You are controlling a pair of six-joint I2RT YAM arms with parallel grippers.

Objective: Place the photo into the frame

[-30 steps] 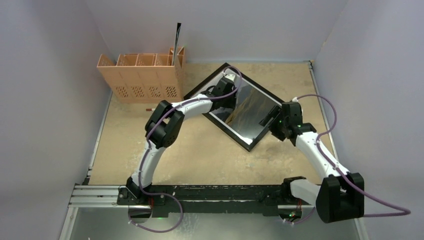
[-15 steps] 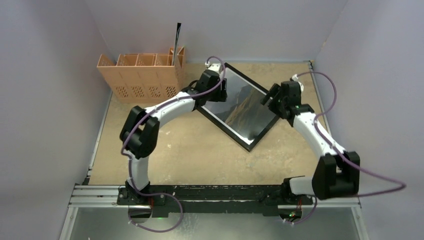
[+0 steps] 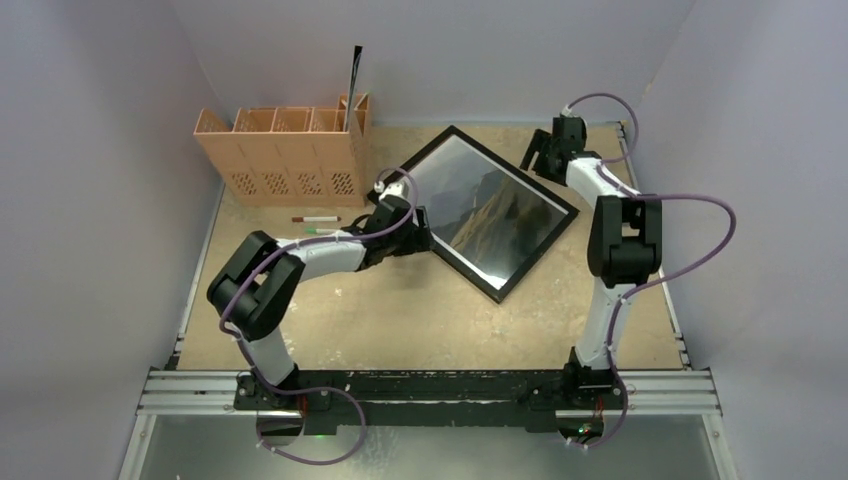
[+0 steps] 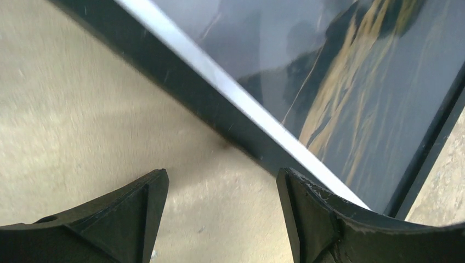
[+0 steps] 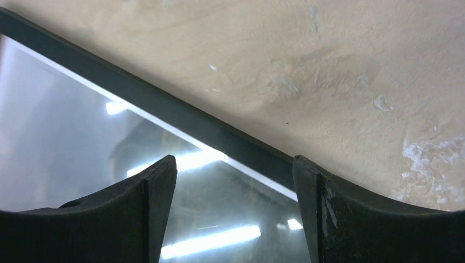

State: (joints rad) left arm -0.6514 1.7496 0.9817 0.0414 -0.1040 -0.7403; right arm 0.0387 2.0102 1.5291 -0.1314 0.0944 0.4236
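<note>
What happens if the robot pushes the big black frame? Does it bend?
The frame looks thin and rigid, so it would probably slide flat across the table rather than bend. Its glass shines with reflections, so it is likely slippery and could crack if dropped.

frame point(image 3: 538, 254), rack point(image 3: 285, 160), pens point(image 3: 316, 219) on table point(image 3: 400, 320)

black frame point(image 3: 541, 254) lies flat on the table, right of centre toward the far side, turned like a diamond. photo point(image 3: 490, 210) sits inside it, face up: dark mountains, brownish slope, thin white border, glare across it.
</note>
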